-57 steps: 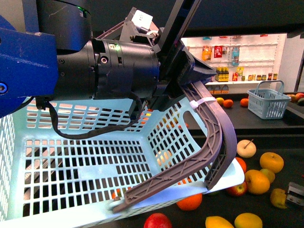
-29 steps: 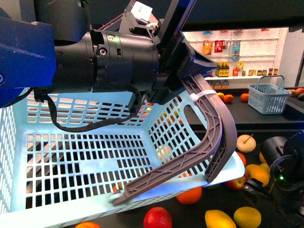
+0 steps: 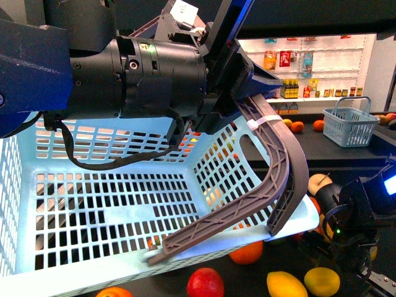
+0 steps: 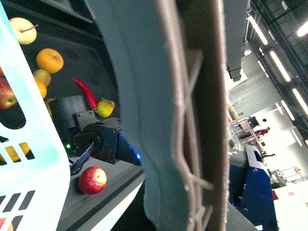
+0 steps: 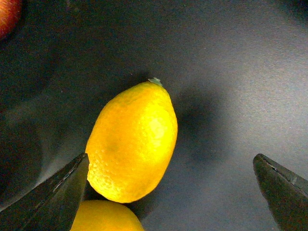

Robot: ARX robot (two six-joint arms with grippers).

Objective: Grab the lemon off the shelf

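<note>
The lemon point(image 5: 132, 142), bright yellow and oval with a tapered tip, lies on the shelf's dark tray point(image 5: 231, 72). My right gripper point(image 5: 168, 192) hangs open above it; one finger is close beside the lemon and the other stands far off. A second yellow fruit point(image 5: 108, 216) touches the lemon's lower end. In the front view my right arm point(image 3: 346, 216) hovers over the fruit at lower right, near two yellow oval fruits point(image 3: 286, 286). My left gripper point(image 3: 241, 93) is shut on the grey-brown handle point(image 3: 284, 167) of a light blue basket point(image 3: 124, 210), held tilted.
Red apple point(image 3: 205, 283), orange point(image 3: 247, 253) and pale apple point(image 3: 318, 182) lie around the basket. A red chili point(image 4: 85, 92) and a pear point(image 4: 106, 108) sit near my right arm. A small blue basket point(image 3: 346, 127) stands back right, with white shelves of bottles point(image 3: 309, 74) behind.
My right arm has come in from the right edge and moved left over the fruit. The basket and left arm have hardly shifted.
</note>
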